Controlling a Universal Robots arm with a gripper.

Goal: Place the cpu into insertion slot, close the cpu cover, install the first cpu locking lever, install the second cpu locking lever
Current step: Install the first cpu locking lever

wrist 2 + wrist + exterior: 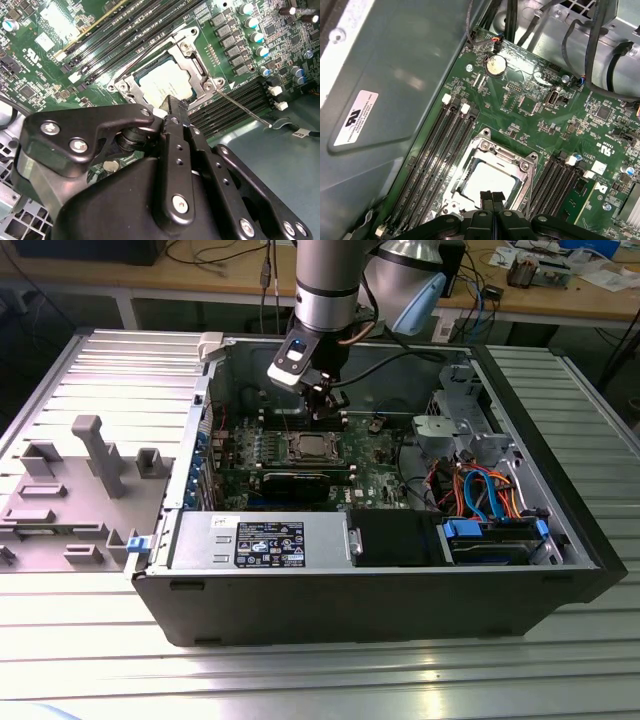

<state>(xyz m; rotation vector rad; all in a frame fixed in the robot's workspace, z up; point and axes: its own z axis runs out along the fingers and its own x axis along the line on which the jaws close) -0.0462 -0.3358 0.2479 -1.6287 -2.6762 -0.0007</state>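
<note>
- Gripper [492,196]: fingers pressed together, gripping nothing, tips just above the socket's edge.
- cpu [486,181]: seated in the insertion slot [465,175], with the cpu cover [520,165] lying flat around it.

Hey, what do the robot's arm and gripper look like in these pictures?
The arm is a smooth silver-grey tube with a pale blue cap on one joint. A white block with a blue patch sits at its wrist. The gripper is matt black, built of angular linked plates fastened with silver screws, ending in two narrow, flat black fingers.
</note>
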